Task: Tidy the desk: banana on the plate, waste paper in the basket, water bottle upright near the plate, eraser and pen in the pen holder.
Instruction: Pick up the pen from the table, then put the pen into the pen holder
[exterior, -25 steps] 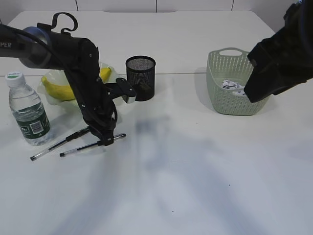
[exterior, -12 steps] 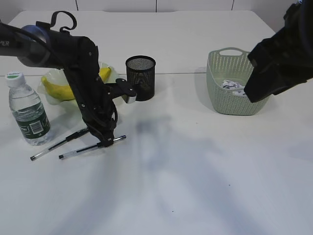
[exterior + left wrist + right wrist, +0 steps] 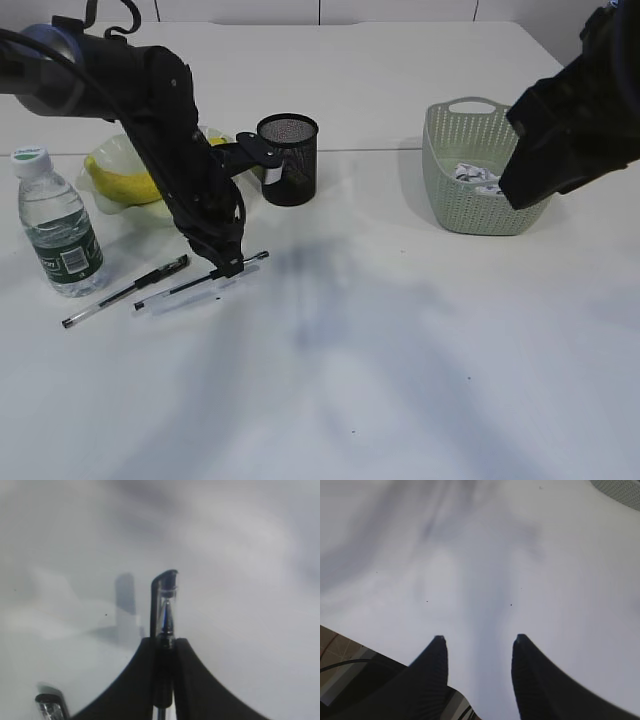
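Note:
My left gripper is shut on a clear pen with a black cap, held just above the white desk. A second pen lies beside it, near the upright water bottle. The banana rests on the pale green plate. Behind my left arm stands the black mesh pen holder. Waste paper lies in the sage basket. My right gripper hangs open over bare desk. The eraser is out of view.
My right arm's dark bulk hangs in front of the basket's right side. The second pen's cap shows at the bottom left of the left wrist view. A corner of the basket shows at the top right of the right wrist view.
My left gripper has tightened on the pen and risen slightly up and to the right, lifting the pen off the desk. The second pen, the bottle and the right arm have stayed put.

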You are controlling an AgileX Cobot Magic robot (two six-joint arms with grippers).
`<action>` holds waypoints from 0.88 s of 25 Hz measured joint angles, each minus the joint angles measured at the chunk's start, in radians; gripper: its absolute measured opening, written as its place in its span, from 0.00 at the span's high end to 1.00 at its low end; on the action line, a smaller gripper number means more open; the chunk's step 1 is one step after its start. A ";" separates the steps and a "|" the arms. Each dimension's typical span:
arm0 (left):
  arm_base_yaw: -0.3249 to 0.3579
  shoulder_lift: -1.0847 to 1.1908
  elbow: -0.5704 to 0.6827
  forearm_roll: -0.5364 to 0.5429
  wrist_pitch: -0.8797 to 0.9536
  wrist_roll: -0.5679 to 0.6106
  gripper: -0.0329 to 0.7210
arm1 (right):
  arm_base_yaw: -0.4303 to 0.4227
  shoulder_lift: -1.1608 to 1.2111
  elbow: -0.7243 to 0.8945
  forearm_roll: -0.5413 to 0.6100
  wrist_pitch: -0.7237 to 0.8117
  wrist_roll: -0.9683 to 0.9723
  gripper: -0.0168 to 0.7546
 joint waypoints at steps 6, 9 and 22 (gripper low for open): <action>0.000 -0.029 -0.065 -0.062 0.000 0.000 0.90 | 0.000 0.000 0.000 0.000 0.000 -0.001 0.56; 0.000 -0.039 -0.125 -0.085 -0.007 0.000 0.90 | 0.000 0.000 0.000 0.000 0.000 -0.001 0.56; -0.001 -0.041 -0.181 -0.267 -0.442 0.000 0.90 | 0.000 0.000 0.000 0.000 0.000 -0.004 0.56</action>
